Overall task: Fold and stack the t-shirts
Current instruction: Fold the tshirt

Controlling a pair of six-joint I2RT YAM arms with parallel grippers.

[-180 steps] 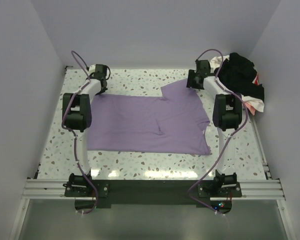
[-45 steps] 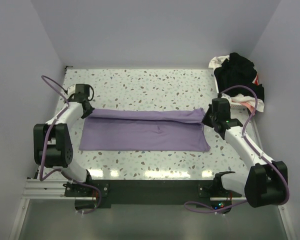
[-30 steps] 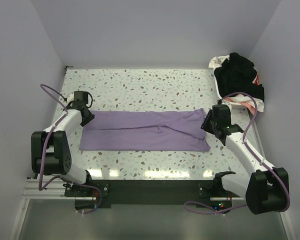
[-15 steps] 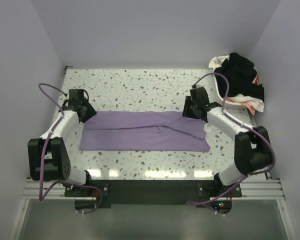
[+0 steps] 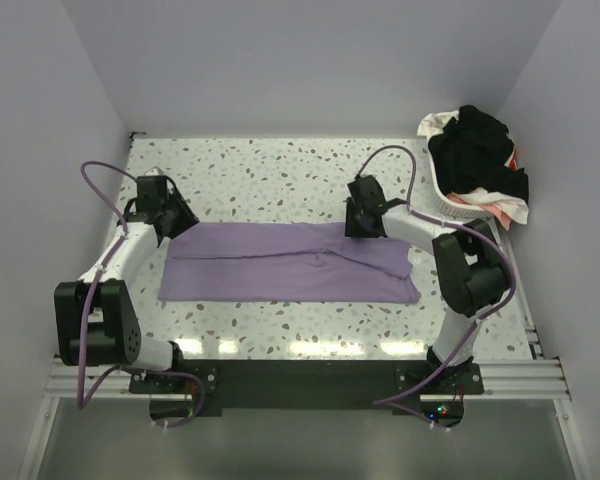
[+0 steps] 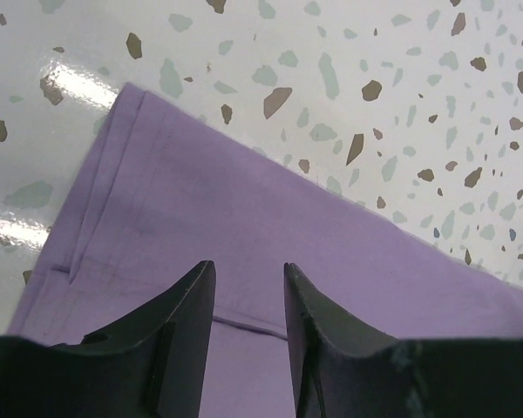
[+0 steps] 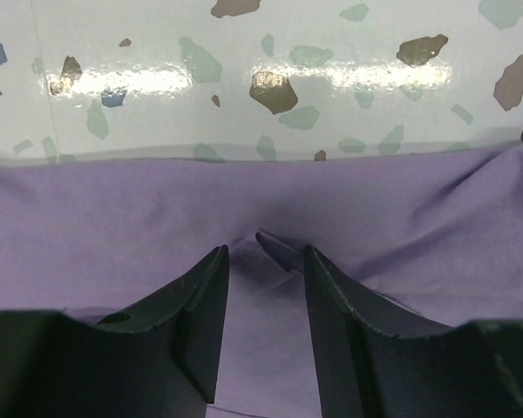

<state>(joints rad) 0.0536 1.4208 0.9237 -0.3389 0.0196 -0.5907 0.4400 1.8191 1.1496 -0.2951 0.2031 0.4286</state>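
A lilac t-shirt (image 5: 280, 265) lies folded into a long flat strip across the middle of the table. My left gripper (image 5: 177, 226) hovers over its far left corner, open, with only flat cloth (image 6: 244, 200) showing between its fingers (image 6: 187, 305). My right gripper (image 5: 355, 228) sits at the strip's far edge, right of the middle. It is open too, and a small pucker of lilac cloth (image 7: 275, 246) rises just ahead of its fingertips (image 7: 211, 270) without being pinched. More t-shirts (image 5: 480, 150), black, white and pink-red, are heaped at the far right.
The heap of shirts rests in a white plastic basket (image 5: 448, 203) at the far right corner. Pale walls close in the table on the left, right and back. Speckled tabletop (image 5: 280, 170) shows beyond the strip and a narrower band in front of it.
The right gripper has travelled left along the shirt's far edge, from its right end towards the middle. The left gripper has opened, and the right one has closed a little. The left gripper moved towards the front.
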